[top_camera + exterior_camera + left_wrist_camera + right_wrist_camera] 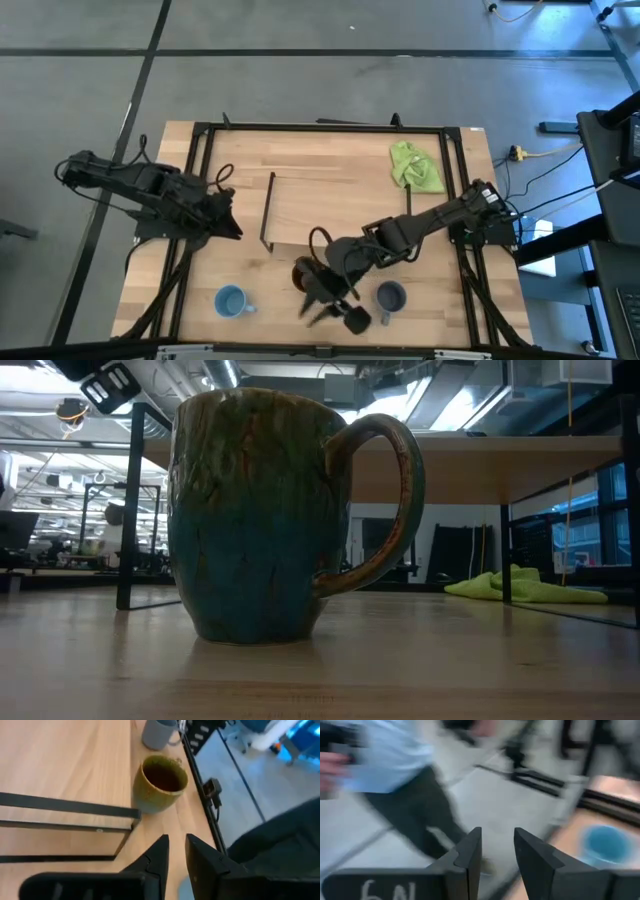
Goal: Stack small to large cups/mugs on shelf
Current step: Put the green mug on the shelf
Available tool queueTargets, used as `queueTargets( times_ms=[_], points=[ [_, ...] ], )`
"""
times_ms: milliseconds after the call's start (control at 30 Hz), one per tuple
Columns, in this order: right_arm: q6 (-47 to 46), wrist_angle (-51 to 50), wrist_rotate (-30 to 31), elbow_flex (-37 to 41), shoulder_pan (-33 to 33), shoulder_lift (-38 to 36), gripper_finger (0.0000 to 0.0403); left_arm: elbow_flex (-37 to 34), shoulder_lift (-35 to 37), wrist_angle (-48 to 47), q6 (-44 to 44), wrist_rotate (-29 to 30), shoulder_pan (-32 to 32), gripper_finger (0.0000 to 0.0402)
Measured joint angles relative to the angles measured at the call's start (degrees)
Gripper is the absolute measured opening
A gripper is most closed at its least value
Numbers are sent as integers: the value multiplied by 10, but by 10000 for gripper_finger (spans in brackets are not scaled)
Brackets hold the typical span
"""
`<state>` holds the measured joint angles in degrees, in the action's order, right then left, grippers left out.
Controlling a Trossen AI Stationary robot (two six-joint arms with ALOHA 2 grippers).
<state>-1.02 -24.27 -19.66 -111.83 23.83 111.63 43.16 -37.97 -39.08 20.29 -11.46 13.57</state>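
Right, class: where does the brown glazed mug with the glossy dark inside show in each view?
High view: brown mug low in the middle, under the right arm.
Low view: the mug fills the left-centre.
Left wrist view: the mug stands between the shelf's frame and a grey mug.
Right wrist view: not in it.
Shared landmark: the light-wood shelf with black end frames.

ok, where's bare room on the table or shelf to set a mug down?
Free: the whole shelf top, and the table between the light blue mug and the brown mug. Crowded: the front edge, where the brown mug, right gripper and grey mug bunch together. The green cloth takes the far right corner.
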Motion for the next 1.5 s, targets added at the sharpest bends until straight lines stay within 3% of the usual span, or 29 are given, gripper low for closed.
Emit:
queueTargets(
  times_ms=[67, 167, 300, 433, 600, 700, 800, 1033, 1300, 1500],
  points=[
    [32, -33, 74, 0, -7, 0, 116, 0, -3, -23, -20, 9, 8, 54],
    [102, -46, 129, 0, -17, 0, 116, 0, -3, -68, -28, 24, 22, 45],
    [51, -176, 207, -65, -19, 6, 116, 0, -1, -125, -29, 28, 41, 33],
    [14, -366, 180, -163, -7, 22, 116, 0, 2, -166, -32, 28, 60, 21],
    [8, -418, 179, -219, 56, 50, 116, 0, 2, -197, -59, 33, 73, 8],
    [-23, -467, 179, -224, 59, 88, 116, 0, 2, -200, -69, 34, 74, 2],
    [-50, -501, 142, -223, 55, 132, 116, 0, 2, -200, -70, 37, 74, 2],
    [-87, -472, 15, -222, 44, 176, 116, 0, 2, -200, -55, 39, 74, 12],
    [-81, -319, 15, -223, 43, 160, 116, 0, 0, -198, -54, 52, 74, 2],
    [-138, -193, 16, -223, 42, 161, 116, 0, 0, -198, -54, 72, 74, 10]
  ],
)
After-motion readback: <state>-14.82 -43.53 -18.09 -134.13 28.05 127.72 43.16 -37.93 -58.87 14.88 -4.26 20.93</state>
